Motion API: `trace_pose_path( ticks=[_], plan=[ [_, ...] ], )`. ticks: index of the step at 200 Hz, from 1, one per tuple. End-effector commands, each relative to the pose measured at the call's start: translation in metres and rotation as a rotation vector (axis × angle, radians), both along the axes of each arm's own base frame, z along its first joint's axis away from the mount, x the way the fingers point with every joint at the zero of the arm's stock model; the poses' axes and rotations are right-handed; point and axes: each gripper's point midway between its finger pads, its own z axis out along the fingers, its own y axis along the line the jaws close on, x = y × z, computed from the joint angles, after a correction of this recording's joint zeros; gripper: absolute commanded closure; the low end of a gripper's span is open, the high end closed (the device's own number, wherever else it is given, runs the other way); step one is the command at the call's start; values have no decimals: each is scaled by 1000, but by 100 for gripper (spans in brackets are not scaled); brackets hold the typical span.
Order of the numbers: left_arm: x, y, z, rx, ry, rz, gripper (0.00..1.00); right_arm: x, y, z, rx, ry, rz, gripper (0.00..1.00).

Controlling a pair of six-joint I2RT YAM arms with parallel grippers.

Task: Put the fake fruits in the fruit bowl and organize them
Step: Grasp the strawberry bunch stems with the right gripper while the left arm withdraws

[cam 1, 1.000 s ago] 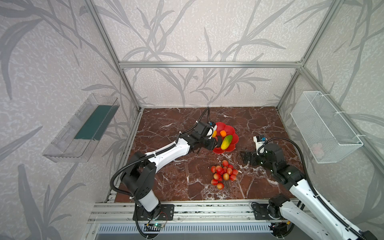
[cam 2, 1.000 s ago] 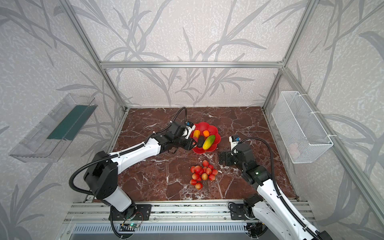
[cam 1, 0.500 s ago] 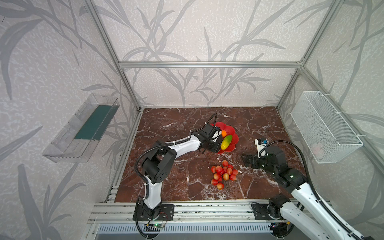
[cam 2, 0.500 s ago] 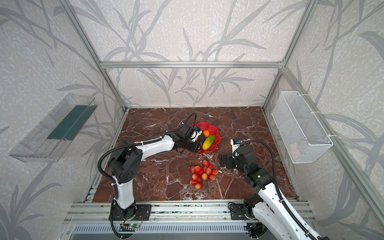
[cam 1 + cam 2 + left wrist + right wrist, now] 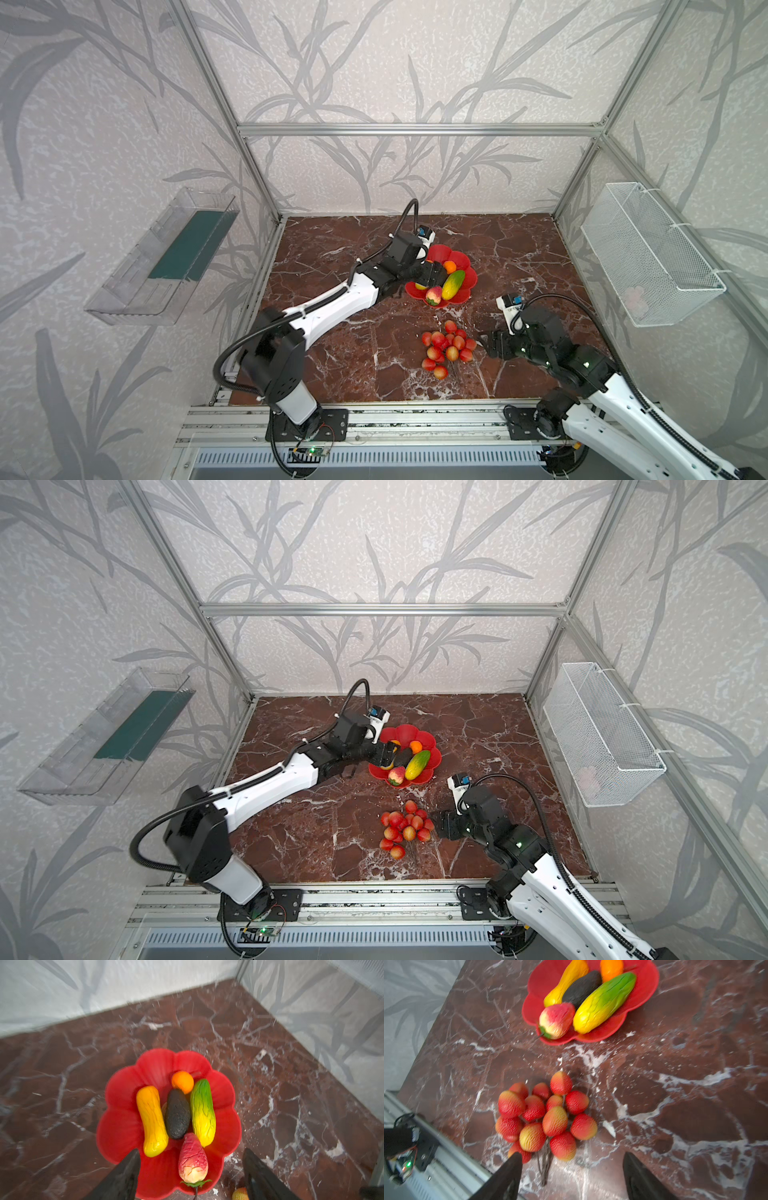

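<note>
- Jaws of left gripper (image 5: 191, 1149): spread wide, nothing clamped. The gripper is poised low over the near edge of the fruit bowl (image 5: 158, 1057).
- Red strawberry-like fruit (image 5: 193, 1163): seen between the spread fingers in the left wrist view. It rests in the bowl with its leafy cap at the rim, and no contact with either finger can be made out.
- Dark bumpy oval (image 5: 177, 1113): laid at the bowl's centre, flanked closely by the yellow-orange curved fruit (image 5: 152, 1120) and the green-yellow oblong (image 5: 202, 1111). The small orange ball (image 5: 182, 1081) is set at its far end.
- Jaws of right gripper (image 5: 572, 1153): parted and empty. The gripper is held low over the table (image 5: 675, 1084), just beside the cluster.
- Cluster of red-pink balls (image 5: 546, 1118): the one fruit outside the bowl, lying on the table apart from it. Its dark stems (image 5: 544, 1165) are pointed toward the right gripper.
- Step in hand, as judged: five pieces are bowled, and pick-up of the cluster by the right arm is being set up.
- Next move, as judged: the right jaws are to be brought over the stems and closed there, so that the bunch is lifted whole. The left gripper is to be drawn clear of the bowl first. Room is left only on the bare outer petals, so a careful set-down is called for.
</note>
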Motion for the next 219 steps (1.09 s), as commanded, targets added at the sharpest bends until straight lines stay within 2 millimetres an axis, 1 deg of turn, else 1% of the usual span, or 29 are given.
trace_pose_path(
  ticks=[1, 11, 24, 29, 39, 54, 75, 100, 129, 149, 177, 219],
  plan=[
    [1, 37, 35, -37, -160, 144, 16, -27, -4, -25, -58, 91, -27, 27],
    [-6, 53, 43, -49, -201, 185, 14, -35, 2, -31, -58, 103, -17, 28],
    [-14, 75, 47, -56, -234, 235, 12, -43, 13, -39, -66, 107, 4, 29],
    [-18, 83, 48, -59, -244, 256, 11, -49, 20, -43, -75, 111, 35, 30],
    [-24, 98, 48, -61, -258, 290, 10, -55, 30, -50, -86, 122, 60, 30],
    [-34, 120, 42, -63, -252, 338, 9, -62, 45, -60, -104, 151, 100, 32],
    [-48, 143, 33, -75, -226, 380, 8, -63, 63, -71, -95, 172, 116, 35],
    [-64, 167, 23, -84, -203, 425, 8, -55, 67, -81, -104, 153, 83, 40],
    [-77, 186, 20, -100, -205, 471, 8, -45, 71, -86, -109, 116, 55, 44],
    [-82, 195, 19, -111, -208, 492, 7, -38, 69, -88, -130, 97, 28, 46],
    [-87, 202, 17, -111, -201, 506, 7, -35, 73, -94, -138, 90, 26, 49],
    [-89, 205, 16, -115, -195, 513, 7, -30, 71, -111, -192, 110, -5, 55]
  ],
)
